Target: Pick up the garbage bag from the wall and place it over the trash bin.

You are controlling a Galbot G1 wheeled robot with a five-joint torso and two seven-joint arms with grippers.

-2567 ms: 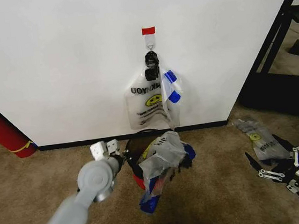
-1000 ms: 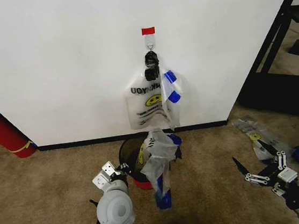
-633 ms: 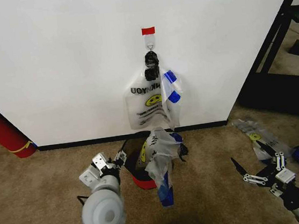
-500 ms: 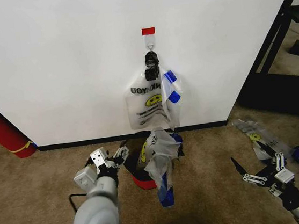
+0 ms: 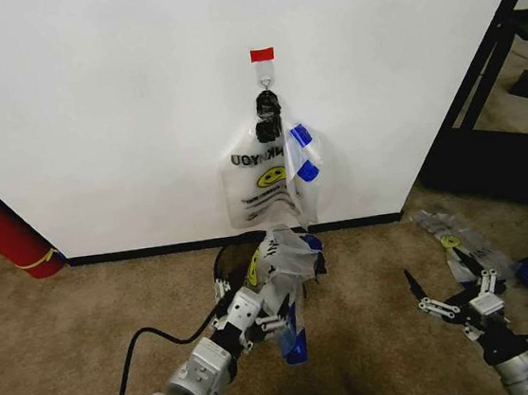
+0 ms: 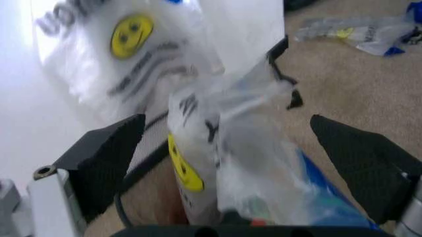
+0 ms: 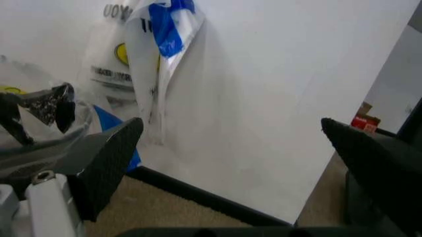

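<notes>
The garbage bag [image 5: 282, 257], thin clear plastic with a yellow smiley and blue patches, is draped in a crumpled heap over the trash bin [image 5: 220, 260]; only a black arc of the bin's rim shows beside it. My left gripper [image 5: 255, 305] is low in front of the bin, right at the bag, and open. In the left wrist view the bag [image 6: 224, 148] fills the wide gap between the fingers [image 6: 105, 158]. My right gripper [image 5: 440, 316] hangs open over the carpet to the right. The wall [image 5: 92, 112] is white with a black baseboard.
More smiley bags [image 5: 267, 183] hang from a hook [image 5: 266, 90] under a red tape strip [image 5: 262, 54], also in the right wrist view [image 7: 142, 64]. A red fire extinguisher [image 5: 1, 232] leans at the left. Loose bags [image 5: 460, 247] lie on the carpet at right, by a black shelf [image 5: 507, 65].
My left arm has swung from the bin's left side round to its front, and the gripper now points into the bag. The right gripper has shifted slightly. The bag stays on the bin.
</notes>
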